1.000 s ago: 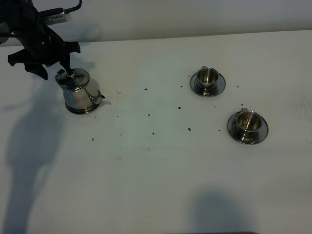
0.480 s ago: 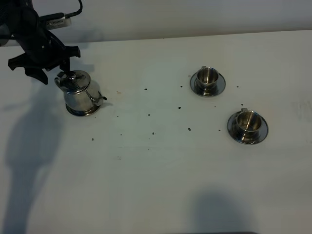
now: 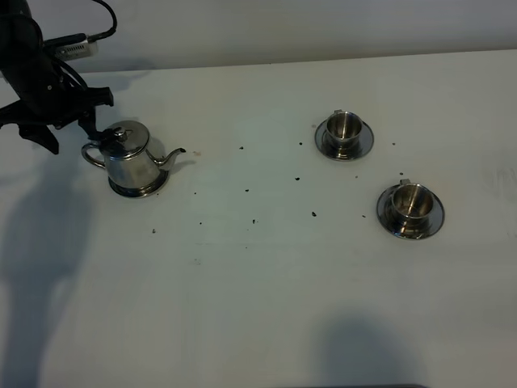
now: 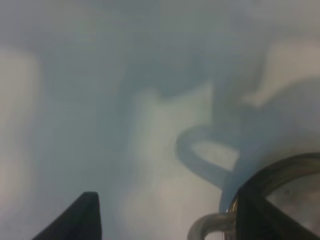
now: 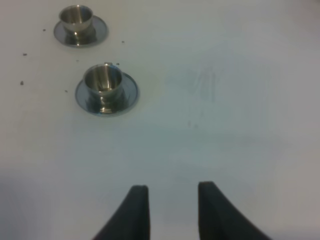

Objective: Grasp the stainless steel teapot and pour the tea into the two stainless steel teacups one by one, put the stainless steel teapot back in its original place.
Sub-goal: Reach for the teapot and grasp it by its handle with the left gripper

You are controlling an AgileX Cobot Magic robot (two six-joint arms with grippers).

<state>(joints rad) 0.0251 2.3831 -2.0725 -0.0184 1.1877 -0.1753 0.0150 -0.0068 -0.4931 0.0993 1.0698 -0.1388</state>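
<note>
My left claw [image 3: 69, 134] hangs released beside the shiny conical steel teapot's [image 3: 129, 160] loop handle; right claw [image 5: 172, 202] partly shut, empty.

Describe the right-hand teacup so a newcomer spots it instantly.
On the white table, look at the right half, opposite the teapot at far left. Two alike steel cups on saucers stand there. The wanted teacup is the one nearer the front edge and farther right; its twin stands farther back.
</note>
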